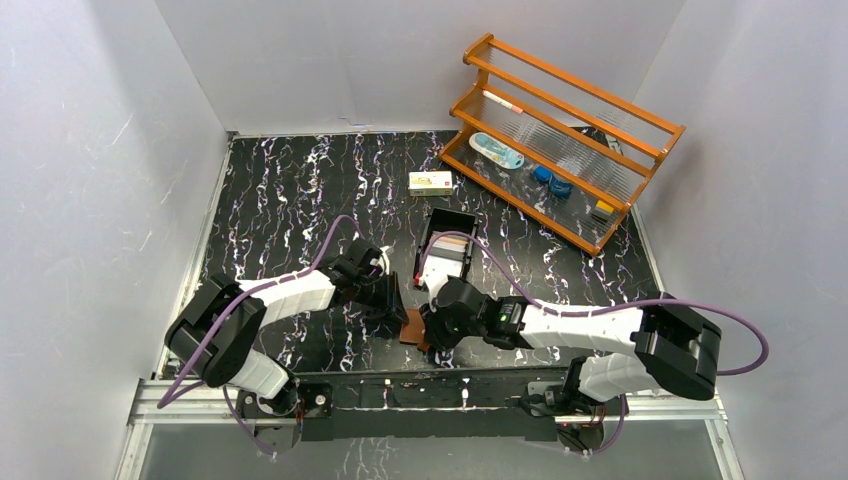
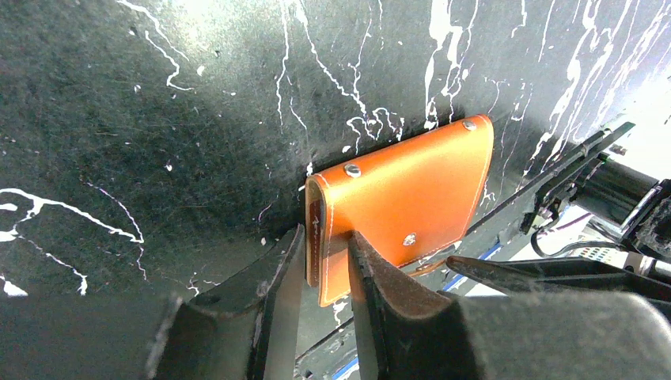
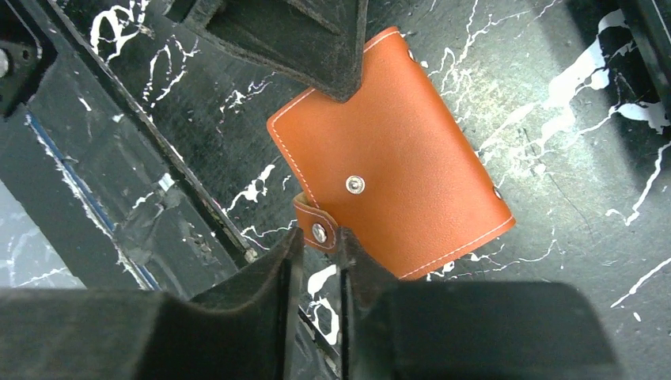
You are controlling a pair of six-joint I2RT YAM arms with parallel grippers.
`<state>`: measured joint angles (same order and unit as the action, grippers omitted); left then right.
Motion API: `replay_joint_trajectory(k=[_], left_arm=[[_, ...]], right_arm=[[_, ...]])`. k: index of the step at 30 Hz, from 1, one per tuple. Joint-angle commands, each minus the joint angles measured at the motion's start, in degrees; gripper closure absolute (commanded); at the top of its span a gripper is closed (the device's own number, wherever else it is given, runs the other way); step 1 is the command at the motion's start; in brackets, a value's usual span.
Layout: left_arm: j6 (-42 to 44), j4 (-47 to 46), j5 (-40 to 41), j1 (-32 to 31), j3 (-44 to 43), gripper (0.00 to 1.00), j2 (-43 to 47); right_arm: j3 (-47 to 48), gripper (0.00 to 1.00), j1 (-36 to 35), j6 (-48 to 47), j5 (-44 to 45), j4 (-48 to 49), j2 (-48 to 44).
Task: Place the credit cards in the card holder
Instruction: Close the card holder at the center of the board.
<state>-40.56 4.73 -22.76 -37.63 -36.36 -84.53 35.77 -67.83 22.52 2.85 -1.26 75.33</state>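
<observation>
Both arms reach low toward the middle, wrists close together. The left pincer (image 2: 326, 239) nips the card holder (image 2: 411, 198) by its edge. The right pincer (image 3: 320, 239) has only a thin gap between its fingers.

Bright overhead light, sheen on the card holder (image 2: 411, 190), left fingers (image 2: 380, 293) blurred.

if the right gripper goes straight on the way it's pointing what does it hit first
The snap tab of the card holder, lying just at the tips of the right gripper; it may already touch, depth is unclear.
</observation>
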Motion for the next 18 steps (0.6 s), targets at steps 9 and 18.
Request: replay_joint_trajectory(k=[9,18], left_arm=[[1.44,-0.38,-0.10,-0.17,-0.91,0.74,-0.29],[1.26,-0.34,0.00,-0.21,-1.09,0.74,-0.46]], right_arm=[[-1.69,0.57,0.59,1.06,-1.13,3.84,-1.39],[-1.37,0.62,0.93,1.10,-3.21,6.40,1.13]])
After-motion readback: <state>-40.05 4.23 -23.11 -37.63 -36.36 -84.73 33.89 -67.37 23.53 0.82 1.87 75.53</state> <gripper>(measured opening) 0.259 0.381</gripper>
